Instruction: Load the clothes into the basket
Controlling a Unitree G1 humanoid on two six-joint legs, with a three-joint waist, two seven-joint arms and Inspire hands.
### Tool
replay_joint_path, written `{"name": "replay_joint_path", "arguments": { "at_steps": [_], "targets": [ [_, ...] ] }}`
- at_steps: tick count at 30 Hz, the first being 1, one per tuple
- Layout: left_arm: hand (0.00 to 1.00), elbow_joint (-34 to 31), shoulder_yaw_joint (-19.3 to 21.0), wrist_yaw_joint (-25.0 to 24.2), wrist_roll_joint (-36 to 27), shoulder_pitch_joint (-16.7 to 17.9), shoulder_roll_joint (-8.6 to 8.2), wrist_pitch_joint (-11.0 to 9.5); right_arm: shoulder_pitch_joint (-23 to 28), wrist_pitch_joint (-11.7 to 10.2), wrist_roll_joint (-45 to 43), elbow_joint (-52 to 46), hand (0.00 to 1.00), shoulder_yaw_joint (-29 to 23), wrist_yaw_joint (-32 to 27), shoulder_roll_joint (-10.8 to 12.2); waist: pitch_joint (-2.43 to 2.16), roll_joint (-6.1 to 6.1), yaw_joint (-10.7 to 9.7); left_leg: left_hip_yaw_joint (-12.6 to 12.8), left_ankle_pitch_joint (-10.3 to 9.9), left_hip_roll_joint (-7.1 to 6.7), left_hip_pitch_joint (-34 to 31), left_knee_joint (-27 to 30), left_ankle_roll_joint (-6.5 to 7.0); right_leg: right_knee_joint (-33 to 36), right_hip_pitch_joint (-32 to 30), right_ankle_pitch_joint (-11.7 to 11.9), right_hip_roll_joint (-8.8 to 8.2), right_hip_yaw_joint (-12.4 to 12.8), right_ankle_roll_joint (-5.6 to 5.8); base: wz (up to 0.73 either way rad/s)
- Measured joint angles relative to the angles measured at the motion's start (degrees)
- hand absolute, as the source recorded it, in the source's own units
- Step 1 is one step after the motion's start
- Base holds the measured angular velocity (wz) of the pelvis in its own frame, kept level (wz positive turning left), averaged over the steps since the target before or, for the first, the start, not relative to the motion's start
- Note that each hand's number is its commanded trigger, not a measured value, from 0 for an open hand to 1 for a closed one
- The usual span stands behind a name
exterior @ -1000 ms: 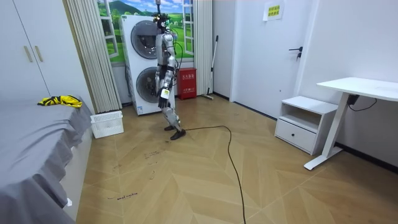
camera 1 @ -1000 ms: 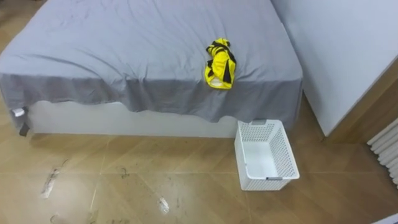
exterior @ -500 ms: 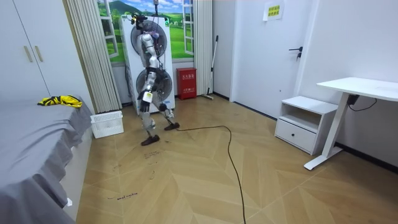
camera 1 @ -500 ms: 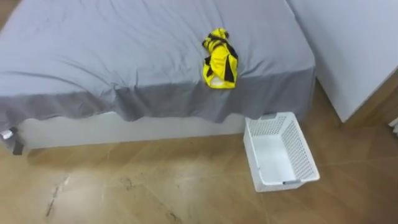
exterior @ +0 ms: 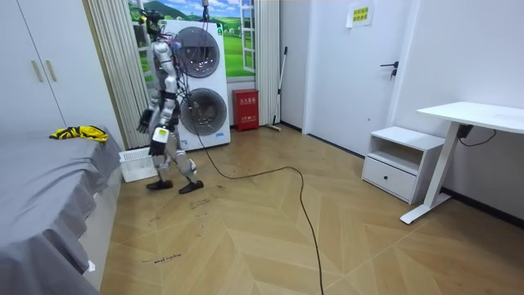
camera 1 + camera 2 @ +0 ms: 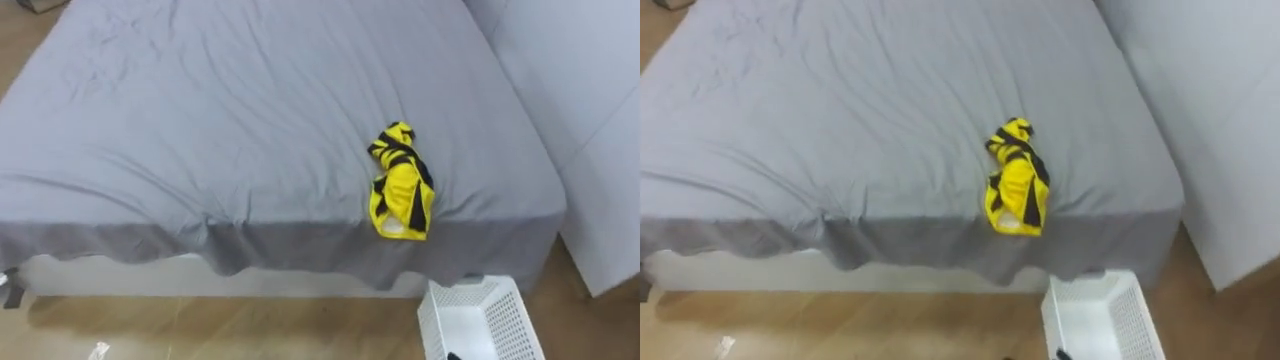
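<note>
Left eye view: yellow clothes (image 6: 402, 195) near bed (image 6: 200, 120) edge, basket (image 6: 482, 312) at lower right; hands (image 5: 160, 136) state we cannot tell; a loose grab could drop clothes beside basket.

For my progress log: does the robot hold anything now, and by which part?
Neither task thing is held: the yellow garment lies on the bed near its edge, the basket stands on the floor.

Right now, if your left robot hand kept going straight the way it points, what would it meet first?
Probably the wooden floor: the left robot hand hangs pointing down near the white basket, though depth is unclear.
</note>
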Motion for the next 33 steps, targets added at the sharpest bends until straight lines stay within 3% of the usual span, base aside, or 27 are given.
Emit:
{"name": "replay_joint_path", "arguments": {
  "at_steps": [1,2,3,4,5,6,8,10,11,13,14,15,16,17,20,23,25,33],
  "targets": [
    [0.0,-0.1,0.02,0.02,1.13,-0.53,-0.33,0.16,-0.21,-0.76,-0.44,-0.59,0.0,-0.23,-0.11,0.01,-0.17,0.34,0.09,-0.57,-0.56,0.39,2.68,-1.74,-0.33,-3.43,0.54,4.52,0.43,-0.93,-1.29,0.34],
    [0.0,-0.1,0.19,0.02,2.3,-0.85,-0.34,0.21,-0.9,-0.88,-0.93,-2.07,0.0,-0.28,-0.62,0.09,-0.3,0.49,0.7,-0.83,-1.32,0.8,3.67,-2.01,-1.19,-4.66,0.6,8.26,1.62,-0.78,-3.72,0.14],
    [0.0,-0.04,0.32,0.02,2.94,-0.89,-0.34,0.21,-0.94,-1.02,-1.36,-3.51,0.0,-0.31,-0.91,0.09,-0.43,0.68,0.92,-0.8,-1.82,1.25,3.85,-1.69,-1.94,-4.55,0.59,9.47,2.34,-0.59,-4.73,-0.19],
    [0.0,0.04,0.49,0.02,4.34,-0.6,-0.35,0.28,-0.73,-1.31,-1.87,-6.95,0.0,-0.61,-1.61,0.11,-0.92,1.66,1.38,-0.9,-2.98,2.81,3.96,-0.25,-3.84,-4.02,0.63,10.01,4.08,-0.95,-6.05,-0.48],
    [0.0,0.3,1.17,-0.01,5.2,-0.11,-0.3,0.3,-0.96,-1.45,-2.09,-10.28,0.0,-0.7,-2.1,0.12,-0.97,2.99,2.01,-0.57,-4.13,4.72,3.7,3.6,-6.03,-2.48,2.02,9.64,5.27,-2.61,-6.29,-0.51],
    [0.0,0.58,1.47,-0.04,5.29,0.03,-0.22,0.36,-0.96,-1.66,-2.09,-11.56,0.0,-0.58,-2.27,0.14,-0.9,3.2,1.65,-0.32,-4.15,5.28,3.02,6.81,-7.0,-2.44,3.1,8.56,5.67,-3.32,-6.77,-0.34],
    [0.0,0.58,3.32,-0.05,5.78,0.72,-0.18,0.31,-1.21,-2.61,-2.09,-12.84,0.0,-0.85,-2.68,-0.04,-0.48,2.29,-0.65,2.24,-0.28,7.85,-1.26,23.16,-12.63,-3.03,9.28,4.57,5.67,-2.06,-5.84,0.32],
    [0.0,-0.13,3.47,0.01,5.37,0.36,0.27,0.21,-1.21,-2.89,-1.61,-13.17,0.0,-1.39,-4.04,0.25,-0.42,1.41,-2.0,3.23,-1.21,10.58,-4.63,29.39,-11.56,-3.83,13.45,2.23,5.5,-1.84,-5.04,0.41],
    [0.0,-0.33,3.4,0.02,4.89,-0.46,0.2,0.17,-1.28,-2.87,-1.38,-14.15,0.0,-1.75,-4.93,0.14,-0.02,0.34,-1.72,3.48,-1.83,11.53,-7.39,29.74,-11.09,-3.81,15.0,1.22,5.27,-0.89,-4.73,0.0],
    [0.0,-0.66,2.86,0.03,4.8,-0.8,0.11,0.11,-1.91,-2.59,-1.4,-15.82,0.0,-2.02,-6.31,0.19,0.02,-0.31,-1.02,3.33,-2.44,12.23,-12.58,26.33,-11.38,-3.85,15.82,0.61,4.51,0.83,-4.09,-0.45],
    [0.0,-1.55,2.93,0.05,4.66,-0.64,-0.22,0.08,-0.96,-2.06,-1.44,-19.58,0.0,-2.29,-7.53,-0.06,-0.04,-0.28,-0.51,3.28,-2.12,12.49,-15.69,20.9,-11.85,-3.74,15.65,0.28,4.19,1.89,-3.49,-0.54],
    [0.0,-2.21,2.94,0.05,4.25,-0.54,-0.24,-0.08,-0.51,-1.97,-1.45,-21.19,0.0,-2.38,-8.18,-0.16,-0.03,-0.05,-0.2,3.1,-1.24,12.73,-16.99,17.41,-12.0,-3.54,15.54,0.02,4.18,2.55,-3.05,-0.59],
    [0.0,-2.43,3.09,0.05,3.91,-0.46,-0.02,-0.46,-0.21,-1.72,-1.89,-21.98,0.0,-2.57,-9.46,0.14,-0.12,0.15,0.12,3.65,2.42,13.02,-17.67,15.37,-9.32,-2.4,15.17,-0.87,3.88,4.18,-1.87,-0.38],
    [0.0,-1.92,3.1,0.05,3.94,-0.65,0.53,-0.5,0.21,-1.19,-2.9,-23.17,0.0,-2.46,-10.66,0.34,-0.87,-0.89,-0.29,4.09,2.91,11.26,-16.2,12.88,-8.39,-1.44,14.62,-1.87,2.92,5.34,-0.71,-0.27],
    [0.0,-1.04,3.11,0.03,3.91,-0.86,1.03,-0.49,-0.24,-1.57,-3.45,-26.02,0.0,-3.07,-12.25,-0.54,-1.21,-2.15,0.07,6.44,4.09,8.75,-13.42,7.68,-7.21,-1.61,13.66,-2.08,0.98,7.64,0.45,-0.28],
    [0.0,0.25,3.65,0.0,4.49,-1.16,1.18,-0.3,-1.59,-2.0,-3.54,-26.75,0.0,-3.8,-13.76,-0.73,-1.18,-2.35,0.04,6.85,4.83,7.36,-12.86,4.36,-6.79,-1.61,12.64,-2.03,0.06,7.82,0.75,-0.14],
    [0.0,0.3,4.05,-0.06,4.48,-1.61,1.65,-0.12,-2.56,-2.02,-4.54,-26.8,0.0,-4.09,-14.03,-0.73,-0.9,-2.84,-0.09,6.86,5.44,6.6,-13.28,3.32,-6.77,-1.54,11.69,-2.04,-0.22,7.74,0.79,0.03],
    [0.0,2.21,4.27,-0.2,4.32,-3.91,2.33,1.01,-9.7,-2.5,-4.97,-26.88,0.0,-4.03,-17.53,-3.73,-0.35,-3.87,0.32,6.43,5.89,6.42,-16.63,3.26,-6.74,-1.33,8.56,-2.04,-0.44,6.74,0.78,0.03]
  ]
}}
